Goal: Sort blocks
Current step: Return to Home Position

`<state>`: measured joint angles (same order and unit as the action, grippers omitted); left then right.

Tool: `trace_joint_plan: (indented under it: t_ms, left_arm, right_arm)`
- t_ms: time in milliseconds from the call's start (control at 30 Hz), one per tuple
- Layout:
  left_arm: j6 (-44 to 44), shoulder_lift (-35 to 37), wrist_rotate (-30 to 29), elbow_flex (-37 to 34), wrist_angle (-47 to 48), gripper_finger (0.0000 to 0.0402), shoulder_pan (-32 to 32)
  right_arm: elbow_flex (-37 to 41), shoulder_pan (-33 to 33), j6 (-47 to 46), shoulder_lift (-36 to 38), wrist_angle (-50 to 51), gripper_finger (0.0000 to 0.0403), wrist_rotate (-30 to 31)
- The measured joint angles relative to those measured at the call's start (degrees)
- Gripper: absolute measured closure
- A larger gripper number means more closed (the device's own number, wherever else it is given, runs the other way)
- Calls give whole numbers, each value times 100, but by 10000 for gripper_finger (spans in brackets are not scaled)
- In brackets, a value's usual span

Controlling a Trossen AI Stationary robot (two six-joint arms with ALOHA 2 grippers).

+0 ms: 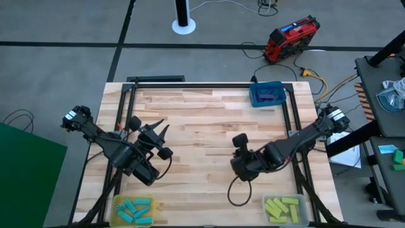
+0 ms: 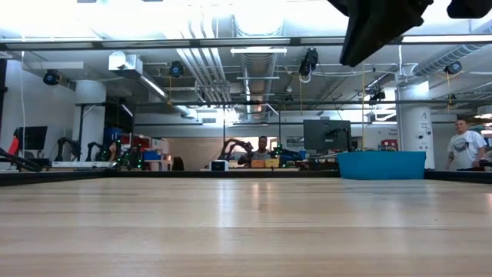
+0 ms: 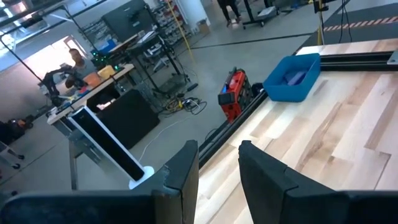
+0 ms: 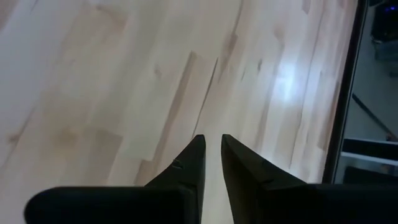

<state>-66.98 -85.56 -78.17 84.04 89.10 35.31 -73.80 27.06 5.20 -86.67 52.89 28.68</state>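
Observation:
All the blocks I see lie in trays. Cyan-blue blocks (image 1: 135,209) fill a yellow tray (image 1: 116,204) at the near left. Yellow-green blocks (image 1: 282,207) lie in a clear tray (image 1: 301,201) at the near right. Dark purple blocks (image 1: 268,96) lie in a blue tray (image 1: 255,95) at the far right, which also shows in the low view (image 2: 380,165) and the left wrist view (image 3: 292,78). My left gripper (image 1: 161,126) (image 3: 219,149) hovers open over the table's left half. My right gripper (image 1: 240,147) (image 4: 212,138) points down over the bare wood right of centre, its fingers a narrow gap apart and nothing between them.
A black frame rail (image 1: 209,83) runs along the table's far edge and down both sides. A cable loop (image 1: 239,191) hangs from my right gripper. Bare wood (image 1: 202,120) lies between the two arms. People and benches stand in the room beyond.

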Motion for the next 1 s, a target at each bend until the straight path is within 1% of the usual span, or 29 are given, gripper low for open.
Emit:
trace_joint_plan:
  t_ms: [300, 367, 433, 500, 600, 633, 700, 800, 933, 1000]
  left_arm:
    - [0, 11, 2, -37, 7, 308, 28]
    - [0, 23, 2, -60, 10, 308, 32]
    - [0, 31, 1, -88, 12, 308, 32]
    - [-2, 33, -39, -109, 9, 308, 32]
    - [0, 33, -167, -119, 5, 308, 32]
    - [0, 33, -187, -119, 6, 308, 32]
    - [-1, 33, -191, -119, 4, 308, 32]
    - [-2, 35, -185, -119, -8, 308, 32]
    - [3, 35, 132, -119, -118, 308, 43]
    - [-16, 39, 563, -119, -246, 308, 43]
  right_arm:
    - [91, -155, 179, 0, -659, 360, -10]
    - [190, -193, 304, 0, -973, 360, -15]
    - [398, -290, 498, 7, -1549, 359, -41]
    - [704, -486, 724, 23, -2309, 360, -269]
    - [1197, -879, 994, 90, -3335, 369, -1118]
    - [1327, -999, 1000, 111, -3570, 373, -1309]
    - [1523, -1201, 1021, 160, -3943, 381, -1398]
    - [1633, -1440, 1356, 278, -4187, 391, -1413]
    - [1624, -1751, 1539, 608, -4341, 391, -1415]
    - [1650, -1886, 1542, 830, -4325, 390, -1415]
